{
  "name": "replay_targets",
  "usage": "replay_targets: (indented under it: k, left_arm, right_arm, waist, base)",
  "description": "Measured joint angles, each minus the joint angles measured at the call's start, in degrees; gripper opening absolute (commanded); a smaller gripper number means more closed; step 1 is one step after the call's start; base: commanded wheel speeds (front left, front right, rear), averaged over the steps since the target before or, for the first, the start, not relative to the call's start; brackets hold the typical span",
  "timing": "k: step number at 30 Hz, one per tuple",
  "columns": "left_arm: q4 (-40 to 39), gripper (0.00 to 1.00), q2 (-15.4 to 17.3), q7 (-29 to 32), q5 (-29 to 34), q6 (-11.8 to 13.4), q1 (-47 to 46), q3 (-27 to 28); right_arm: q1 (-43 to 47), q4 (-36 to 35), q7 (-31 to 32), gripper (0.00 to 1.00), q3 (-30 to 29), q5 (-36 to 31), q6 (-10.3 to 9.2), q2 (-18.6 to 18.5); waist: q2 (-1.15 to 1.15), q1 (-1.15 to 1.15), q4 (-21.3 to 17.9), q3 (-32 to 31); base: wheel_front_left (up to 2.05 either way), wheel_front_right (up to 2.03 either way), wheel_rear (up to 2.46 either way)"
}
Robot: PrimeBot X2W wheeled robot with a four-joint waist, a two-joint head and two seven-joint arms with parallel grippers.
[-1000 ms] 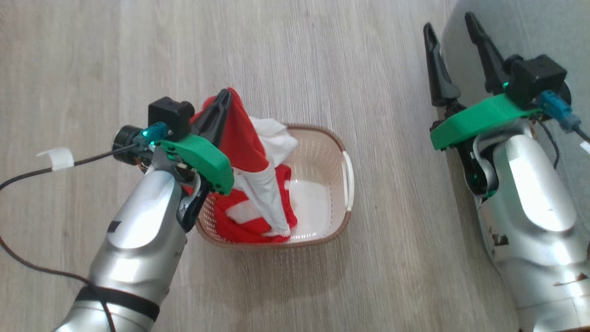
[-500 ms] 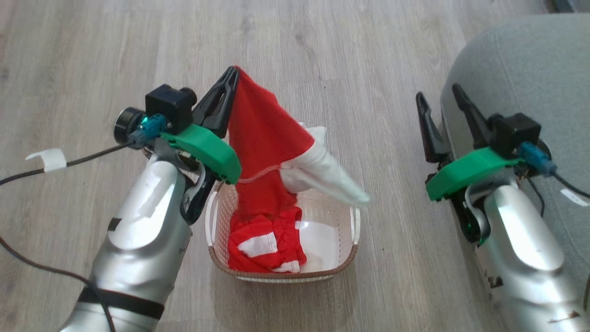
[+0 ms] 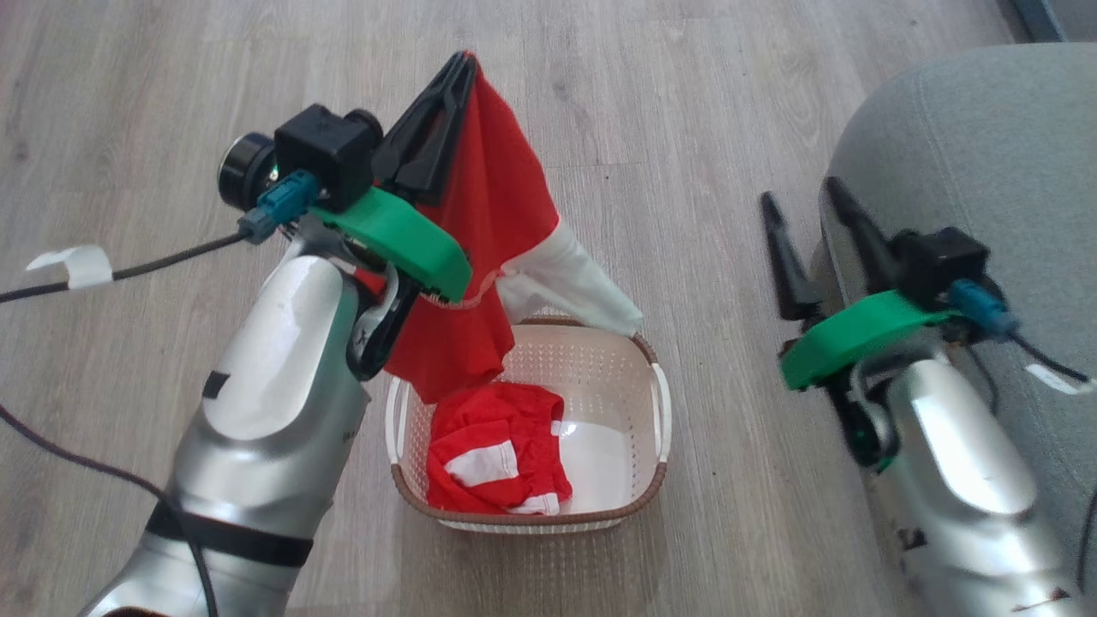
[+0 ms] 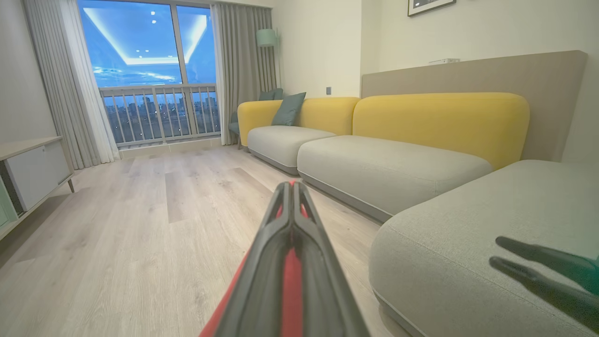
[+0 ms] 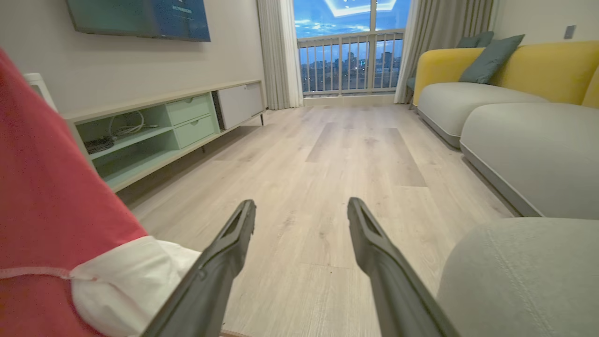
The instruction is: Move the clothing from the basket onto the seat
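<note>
Left gripper (image 3: 464, 58) up and to the left of the basket (image 3: 661, 411); fingers pinched tight on the top edge of a red garment (image 3: 493, 197); in the left wrist view the same fingers are pressed together with a red strip clamped between them.

Garment hangs full length over the basket's left half; its white part (image 3: 566, 287) trails toward the far rim; lower hem overlaps the left rim in the head view, contact cannot be told.

Basket upright on the wood floor (image 3: 171, 103); second red garment (image 3: 493, 450), with white patches, bunched in its left half.

Right gripper (image 3: 797, 193) right of the basket, well apart from it; fingers spread, nothing between them; right wrist view shows the same gap over bare floor.

Seat (image 3: 968, 146) farthest right of the basket; its rounded edge lies just under the right gripper's right finger; no clothing on the visible part.
</note>
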Motion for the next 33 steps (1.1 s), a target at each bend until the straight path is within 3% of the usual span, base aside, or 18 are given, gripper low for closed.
replay_targets:
  k: [6, 9, 15, 19, 26, 33]
  left_arm:
    - [-1.0, 0.0, -0.19, -0.01, -0.01, 0.0, -0.83, -0.42]
    - [-1.67, 0.0, -0.22, -0.01, -0.01, 0.0, -0.84, -1.41]
    - [-3.26, 0.0, -0.48, -0.01, -0.45, 0.0, -0.89, -3.97]
    - [-4.56, 0.0, -0.76, -0.01, -1.51, -0.01, -1.15, -6.6]
    - [-5.72, 0.0, -0.81, -0.01, -2.61, 0.0, -1.24, -9.44]
    - [-6.49, 0.0, -0.82, -0.01, -3.61, -0.01, -1.26, -11.4]
  right_arm:
    - [-2.43, -2.23, 0.0, 1.0, 13.59, 4.59, 0.0, -0.56]
    - [-8.95, -2.48, 0.0, 1.0, 23.98, 8.99, 0.0, -2.99]
    - [-17.38, -0.18, 0.0, 1.0, 35.79, 14.82, 0.0, -4.25]
    - [-20.17, 0.13, 0.0, 1.0, 37.75, 15.37, 0.0, -4.21]
    - [-20.4, -0.49, 0.0, 1.0, 32.98, 11.01, 0.0, -3.56]
    - [-20.23, 5.14, -0.01, 1.0, 34.54, 11.74, 0.0, -1.75]
  waist:
    - [0.0, 0.0, 0.34, 0.51]
    - [0.0, 0.0, 0.84, 0.82]
    - [0.0, 0.01, 2.07, 1.16]
    - [0.0, 0.01, 3.18, 1.37]
    - [0.0, 0.01, 4.87, 1.57]
    - [0.0, 0.01, 5.83, 1.9]
  base:
    - [0.0, 0.0, 0.0]
    - [0.0, 0.0, 0.0]
    - [0.0, 0.0, 0.0]
    - [0.0, 0.0, 0.0]
    - [0.0, 0.0, 0.0]
    - [0.0, 0.0, 0.0]
